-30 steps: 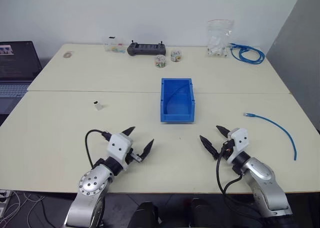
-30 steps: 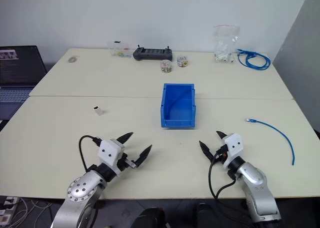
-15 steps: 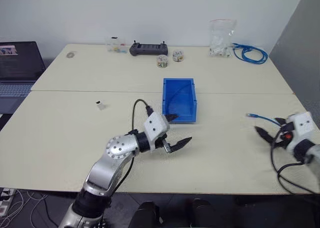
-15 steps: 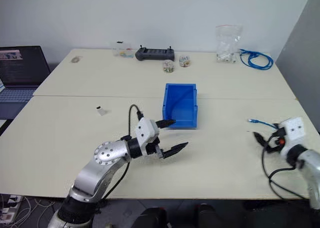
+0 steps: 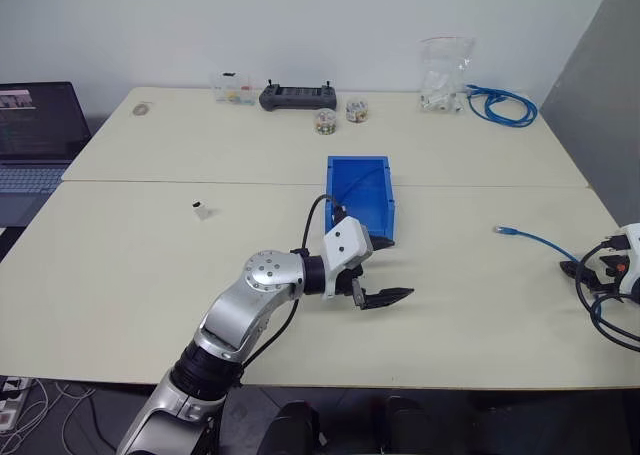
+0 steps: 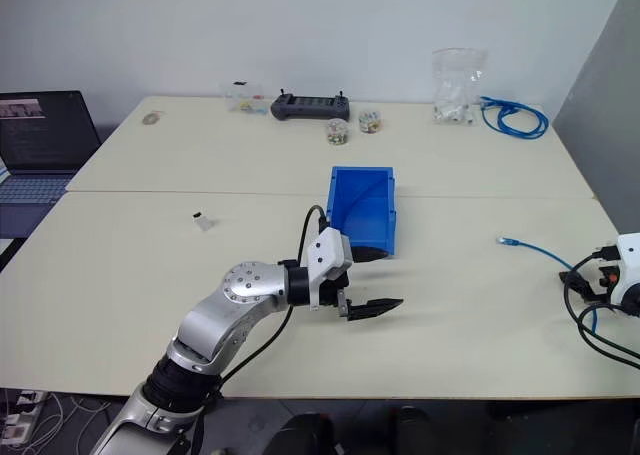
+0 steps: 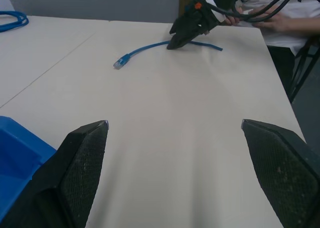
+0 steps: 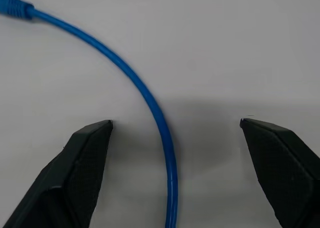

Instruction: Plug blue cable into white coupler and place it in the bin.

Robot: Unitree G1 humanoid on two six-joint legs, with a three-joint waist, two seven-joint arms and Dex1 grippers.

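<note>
The right gripper (image 8: pixel 175 128) is seen with its jaws apart, the blue cable (image 8: pixel 150 100) lying untouched on the table (image 5: pixel 150 265) between them. The cable is judged light, limp and slick, best pinched near its plug. The table's right edge lies close beside these jaws, so little room is left there. The left gripper (image 5: pixel 378 271), jaws spread and empty, hangs just before the bin (image 5: pixel 384 190); the white coupler (image 5: pixel 201 211) sits well off to its left.

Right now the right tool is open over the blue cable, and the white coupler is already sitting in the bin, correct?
Not quite. The white coupler sits on the table left of the bin, as the left eye view shows. The right tool is open over the blue cable.
</note>
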